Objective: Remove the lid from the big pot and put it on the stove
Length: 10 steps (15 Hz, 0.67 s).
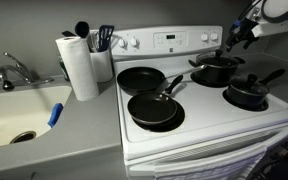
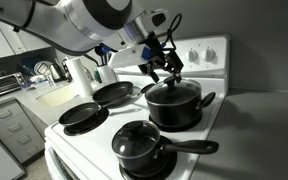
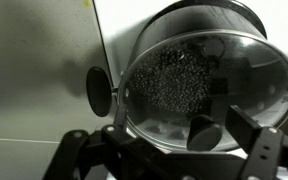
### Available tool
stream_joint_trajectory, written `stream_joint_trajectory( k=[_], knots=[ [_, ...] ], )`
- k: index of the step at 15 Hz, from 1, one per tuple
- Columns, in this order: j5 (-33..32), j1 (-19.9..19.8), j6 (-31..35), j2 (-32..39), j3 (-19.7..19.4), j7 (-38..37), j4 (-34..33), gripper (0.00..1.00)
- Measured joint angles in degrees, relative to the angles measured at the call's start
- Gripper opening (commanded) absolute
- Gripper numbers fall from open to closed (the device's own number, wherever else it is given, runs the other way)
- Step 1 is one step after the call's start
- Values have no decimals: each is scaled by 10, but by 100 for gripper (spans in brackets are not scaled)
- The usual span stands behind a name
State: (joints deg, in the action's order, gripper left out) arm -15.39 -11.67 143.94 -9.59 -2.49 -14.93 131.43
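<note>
Home kitchen — white stove, sink in counter, paper-towel roll, utensil holder.

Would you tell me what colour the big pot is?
Black; the big pot shows best in an exterior view.

Grey wall behind a pale countertop with a sink.

On the white electric stove, 2 shallow black frying pans sit on the front and rear burners nearer the grey counter. The wide, low black pot stands on the far rear burner, with the small black long-handled saucepan before it. The round glass lid lies on the pot, the Robotiq gripper just above it.
</note>
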Motion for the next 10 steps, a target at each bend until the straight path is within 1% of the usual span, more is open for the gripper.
stream_joint_trajectory(
  k=[3,5,7,10],
  knots=[
    [5,3,9,0,-3,0,4,100],
    [29,8,27,0,-8,6,9,100],
    [77,16,47,1,-14,22,12,100],
    [163,30,62,6,-30,67,10,100]
  ],
)
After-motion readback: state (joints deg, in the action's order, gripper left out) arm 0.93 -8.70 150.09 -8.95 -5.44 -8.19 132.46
